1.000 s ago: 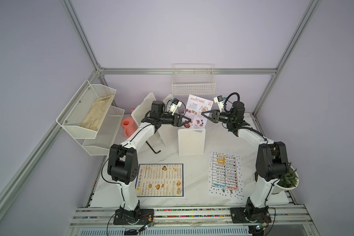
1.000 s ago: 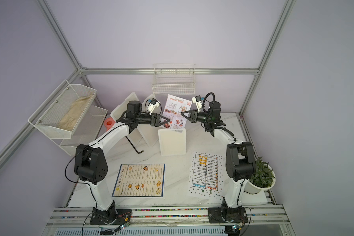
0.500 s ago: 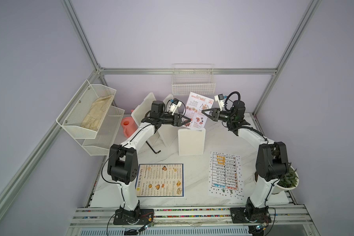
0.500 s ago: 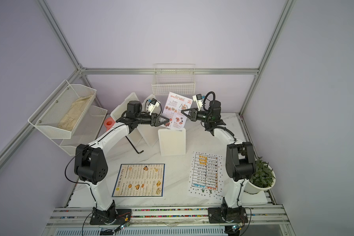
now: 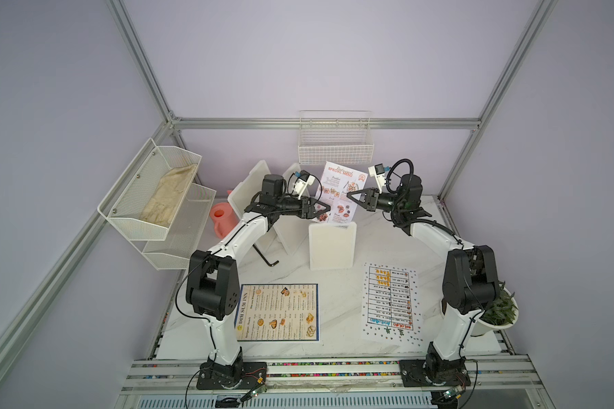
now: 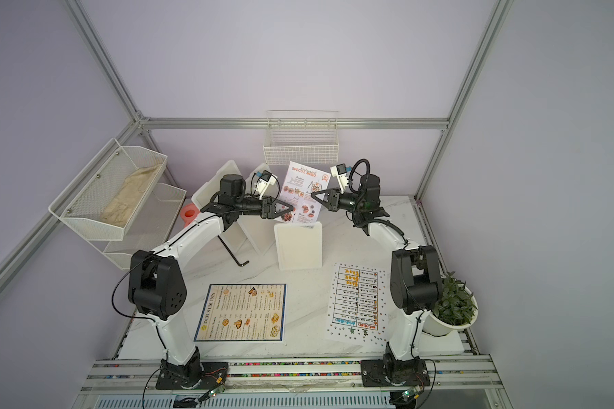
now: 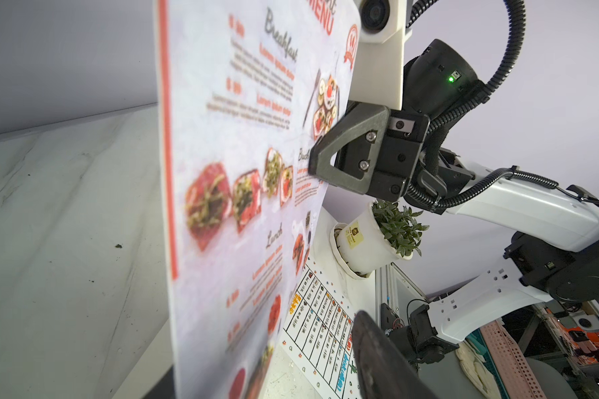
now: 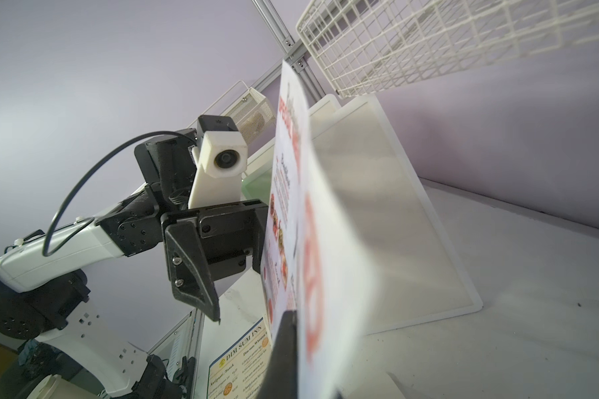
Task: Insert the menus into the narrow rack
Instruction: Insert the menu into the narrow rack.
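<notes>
Left wrist view is showing the Special Menu card point(image 7: 239, 207) standing nearly upright in the air, with the right gripper point(image 7: 313, 162) pinching its far edge, jaws fully closed on the paper. One finger point(image 7: 377, 359) of the left gripper is showing on one side of the card, with a clear gap between it and the paper.

Compared with a second ago, the left gripper point(image 5: 322, 210) is narrowing its jaws from wide to about half, and they are straddling the card's lower corner without yet clamping it. The card itself is barely shifting. It is hanging between the two grippers, its bottom edge just at the top of the narrow rack point(image 5: 332, 248). Whether that edge is already entering the slot cannot be told.

This probably means the left arm is moving in to share the hold, so the floppy card can be steadied and guided downward. The DIM SUM INN sheet point(image 5: 279, 311) and the dotted sheet point(image 5: 390, 304) are lying flat on the bench point(image 5: 341, 283), where they lay a second ago, so most of the task is remaining.
</notes>
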Robot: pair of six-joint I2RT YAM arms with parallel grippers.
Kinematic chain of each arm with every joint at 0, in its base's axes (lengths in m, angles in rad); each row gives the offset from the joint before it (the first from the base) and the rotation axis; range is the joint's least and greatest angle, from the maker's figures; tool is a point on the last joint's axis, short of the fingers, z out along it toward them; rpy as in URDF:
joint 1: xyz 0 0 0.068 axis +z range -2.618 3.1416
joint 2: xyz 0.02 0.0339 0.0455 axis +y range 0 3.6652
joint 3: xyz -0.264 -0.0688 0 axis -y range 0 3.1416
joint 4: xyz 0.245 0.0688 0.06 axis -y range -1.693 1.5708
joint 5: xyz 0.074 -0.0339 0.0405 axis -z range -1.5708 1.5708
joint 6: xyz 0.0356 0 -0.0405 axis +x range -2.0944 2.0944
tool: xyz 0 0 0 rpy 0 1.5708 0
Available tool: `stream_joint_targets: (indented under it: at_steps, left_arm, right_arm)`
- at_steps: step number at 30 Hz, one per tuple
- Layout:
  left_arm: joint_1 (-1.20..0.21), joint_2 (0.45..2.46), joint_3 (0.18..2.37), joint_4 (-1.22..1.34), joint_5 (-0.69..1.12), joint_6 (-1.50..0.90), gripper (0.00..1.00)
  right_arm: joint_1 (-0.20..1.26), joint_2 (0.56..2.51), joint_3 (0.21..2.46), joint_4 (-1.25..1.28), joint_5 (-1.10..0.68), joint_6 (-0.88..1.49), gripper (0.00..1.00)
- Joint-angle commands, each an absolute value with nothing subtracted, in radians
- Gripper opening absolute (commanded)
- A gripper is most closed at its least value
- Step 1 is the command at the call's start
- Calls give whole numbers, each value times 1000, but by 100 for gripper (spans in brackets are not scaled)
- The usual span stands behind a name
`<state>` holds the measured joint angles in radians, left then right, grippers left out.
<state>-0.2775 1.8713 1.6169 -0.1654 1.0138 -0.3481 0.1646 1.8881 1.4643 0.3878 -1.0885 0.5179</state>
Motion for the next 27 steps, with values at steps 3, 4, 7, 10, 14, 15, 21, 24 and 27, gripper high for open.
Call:
stream_joint_targets:
  at_steps: [3,4,7,10,14,15,21,24,27]
  left_arm:
    - [-267,1783,1573,-138,1018,-335,58]
    - [-267,1781,1570,-137,1018,-334,58]
    - [-266,1782,1565,-141,1016,-334,58]
    - [-267,1787,1559,-146,1011,-330,58]
    - [-267,1806,1560,-153,1005,-329,58]
    - [-268,1810,1563,-156,1006,-329,58]
    - [-268,1825,1578,-163,1005,-329,56]
    - [-270,1828,1585,-164,1008,-331,52]
    - [-273,1830,1592,-163,1012,-336,46]
  right_arm:
    - [174,1904,1501,372,-1113,497,0]
    - [174,1903,1504,358,-1109,485,0]
    - [174,1891,1509,305,-1088,435,0]
    - [173,1883,1515,267,-1083,401,0]
    - [172,1869,1509,263,-1081,388,0]
    - [173,1861,1504,265,-1075,384,0]
    - [168,1819,1483,262,-1013,362,0]
    - [164,1812,1481,261,-994,360,0]
    - [165,1816,1486,256,-997,359,0]
